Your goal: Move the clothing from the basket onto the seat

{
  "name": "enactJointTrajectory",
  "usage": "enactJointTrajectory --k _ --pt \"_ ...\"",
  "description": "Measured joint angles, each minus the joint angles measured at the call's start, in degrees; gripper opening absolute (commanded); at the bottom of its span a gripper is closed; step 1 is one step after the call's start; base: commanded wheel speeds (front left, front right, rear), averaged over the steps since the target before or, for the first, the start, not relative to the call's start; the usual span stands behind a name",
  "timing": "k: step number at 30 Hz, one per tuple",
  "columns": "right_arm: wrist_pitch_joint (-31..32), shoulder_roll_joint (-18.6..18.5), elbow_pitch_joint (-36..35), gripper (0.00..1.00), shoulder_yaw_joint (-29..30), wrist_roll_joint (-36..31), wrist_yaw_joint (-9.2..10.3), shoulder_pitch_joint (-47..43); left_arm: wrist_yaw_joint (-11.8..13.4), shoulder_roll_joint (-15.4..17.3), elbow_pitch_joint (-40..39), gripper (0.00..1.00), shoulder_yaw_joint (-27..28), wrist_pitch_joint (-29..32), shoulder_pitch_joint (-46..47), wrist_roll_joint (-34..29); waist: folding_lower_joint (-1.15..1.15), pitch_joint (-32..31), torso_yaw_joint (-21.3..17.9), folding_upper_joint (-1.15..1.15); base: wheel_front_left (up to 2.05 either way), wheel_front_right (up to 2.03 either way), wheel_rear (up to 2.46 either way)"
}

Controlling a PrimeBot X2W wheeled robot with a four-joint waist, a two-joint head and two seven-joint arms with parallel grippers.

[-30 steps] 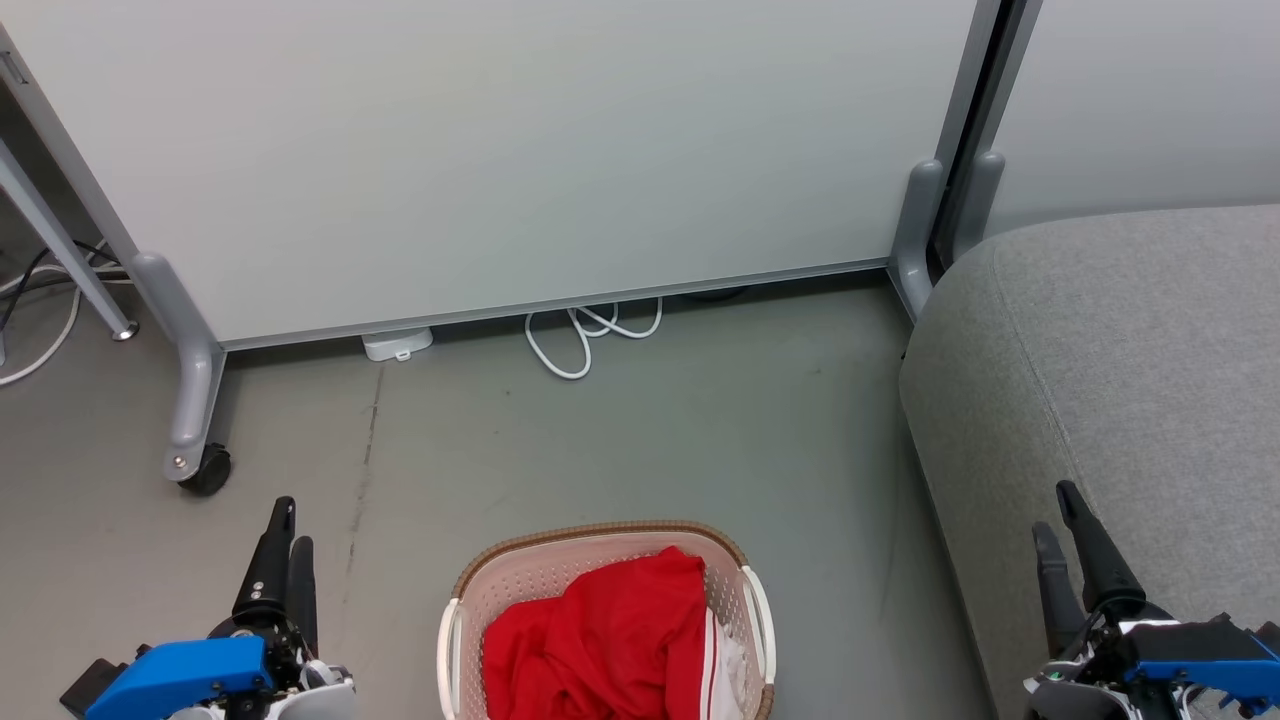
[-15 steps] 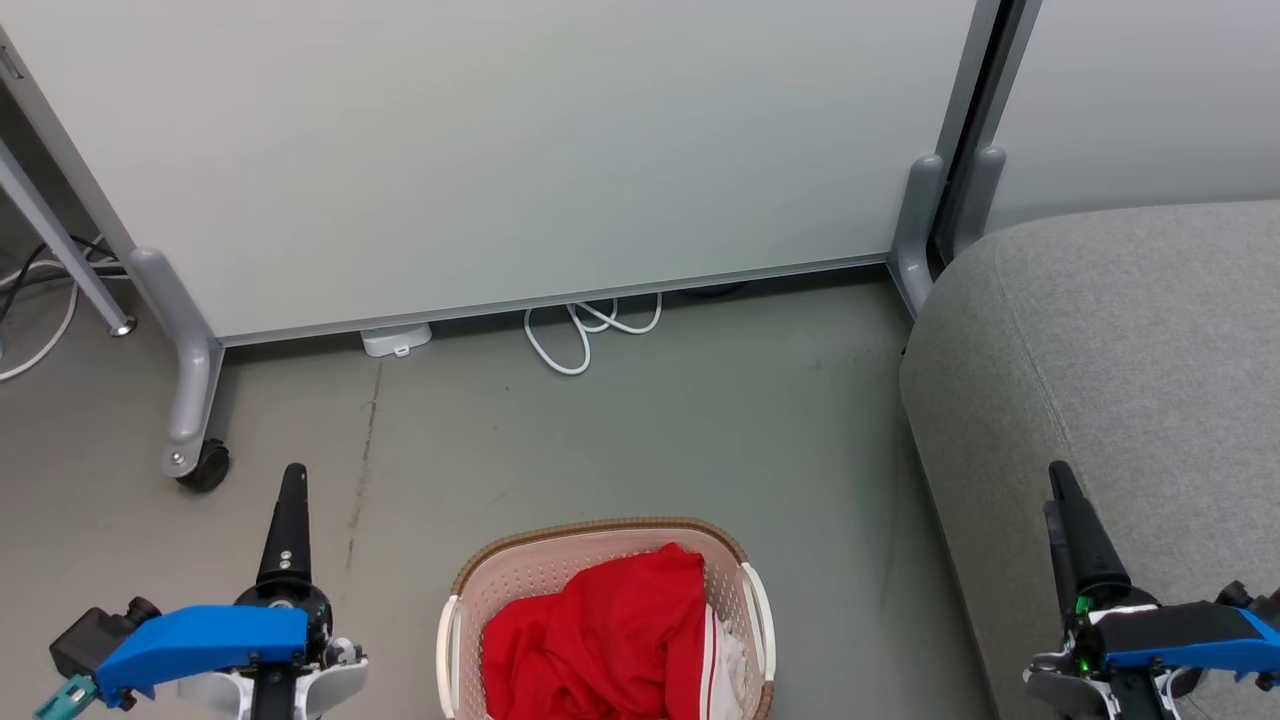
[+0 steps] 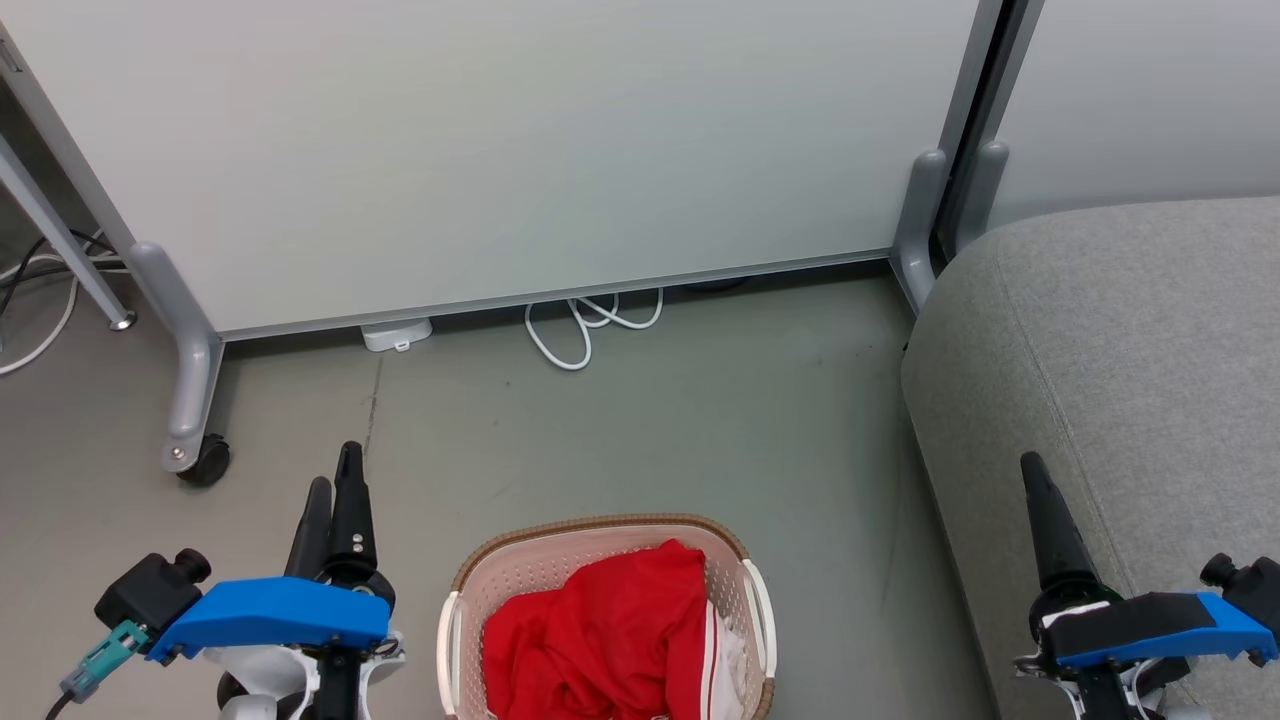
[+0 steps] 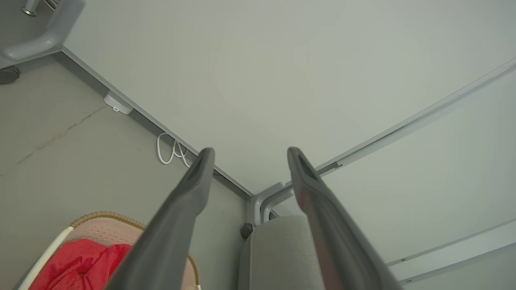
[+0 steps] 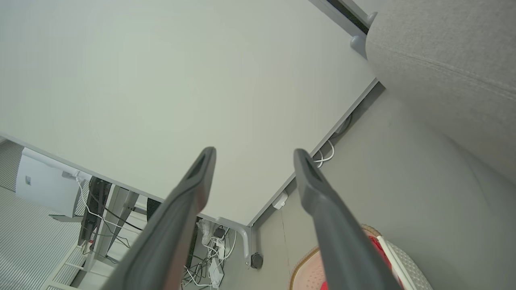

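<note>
Left gripper: one; low at the robot's left, above bare floor and just beside the basket's left side, touching nothing.
Left gripper state: the left wrist view shows its two dark fingers spread apart with nothing between them.
Right gripper: one; low at the robot's right, in front of the seat's near edge. Seen edge-on in the head view, so contact with the upholstery cannot be judged.
Right gripper state: the right wrist view shows two fingers held apart, empty.
Basket: one; cream, perforated, with a brown rim and two white side handles. It stands on the floor between the grippers.
Clothing: one crumpled red heap lying inside the basket, with white stripes at its right edge. The number of garments in the heap cannot be told.
Seat: one grey upholstered sofa to the basket's right, apart from it, its visible surface bare.
Partition panels: two, pale, upright behind the floor area.
Caster: one black wheel at the left panel foot.
Cable: one white loop on the floor under the panel edge.
</note>
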State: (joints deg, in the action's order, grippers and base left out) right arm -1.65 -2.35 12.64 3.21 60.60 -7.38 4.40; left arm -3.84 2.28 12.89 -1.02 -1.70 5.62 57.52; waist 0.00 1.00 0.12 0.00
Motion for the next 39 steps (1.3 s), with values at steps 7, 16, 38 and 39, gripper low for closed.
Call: enactJointTrajectory --k 7,16,38,39 --pt "-1.5 0.0 0.2 1.00 -0.6 -6.5 0.00 0.1 1.0 0.2 0.9 1.00 -1.7 -1.5 0.5 -6.7 0.00 0.2 0.1 0.00 0.00 0.00 0.00" --pt "-3.1 0.0 0.4 1.00 -1.0 -13.4 -0.01 0.2 1.7 0.7 1.8 1.00 -3.5 -3.1 1.3 -13.8 0.00 0.1 0.3 0.00 0.00 0.00 0.00" --pt "-6.8 -0.1 1.1 1.00 -1.6 -27.5 -0.02 1.0 2.9 1.0 3.7 1.00 -6.6 -6.7 2.7 -28.6 0.00 0.7 0.9 0.00 0.00 0.00 0.00" --pt "-7.0 -0.1 1.2 1.00 -1.7 -28.1 -0.02 1.1 2.9 1.0 3.8 1.00 -6.8 -6.8 2.8 -29.3 0.00 0.8 0.9 0.00 0.00 0.00 0.00"
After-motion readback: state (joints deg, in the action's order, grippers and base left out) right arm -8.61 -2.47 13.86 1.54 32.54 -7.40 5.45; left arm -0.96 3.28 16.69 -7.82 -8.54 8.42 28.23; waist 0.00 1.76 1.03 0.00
